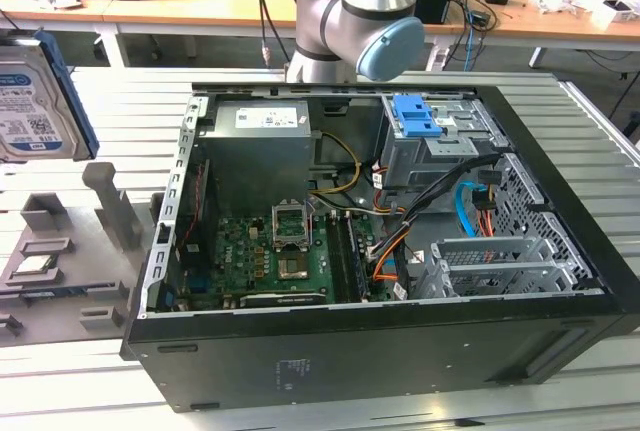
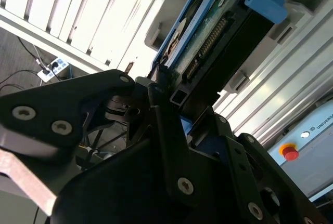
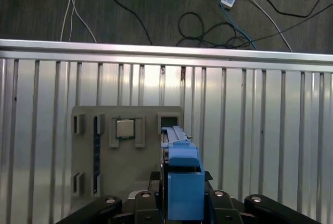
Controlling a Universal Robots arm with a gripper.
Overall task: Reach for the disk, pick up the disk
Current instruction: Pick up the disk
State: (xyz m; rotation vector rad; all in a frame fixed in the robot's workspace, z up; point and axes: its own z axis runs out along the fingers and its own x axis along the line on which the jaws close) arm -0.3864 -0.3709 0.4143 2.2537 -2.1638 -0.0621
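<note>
So the disk (image 1: 28, 101), a rectangular silver metal hard drive with a white and blue label and a blue plastic frame round its edges, is seen held up off the table at the far edge of the exterior view's left. It's tilted, with the label face turned to the camera. In the second wrist view the black gripper (image 2: 169, 86) is seen with its fingers (image 2: 164, 125) clamped on one end of the disk (image 2: 218, 31), and the green circuit board side and connector row are on show. In the first wrist view the disk (image 3: 184, 182) is seen edge-on, blue frame towards the camera, hanging over a flat grey plastic holder plate (image 3: 104, 172) that's laid on the slatted silver metal table (image 3: 270, 130). A small square silver processor chip (image 3: 125, 129) is seated in a recess of that plate. An open black desktop computer case (image 1: 400, 351) is parked on the table well apart from the disk, with the grey robot arm (image 1: 360, 21) behind it.
</note>
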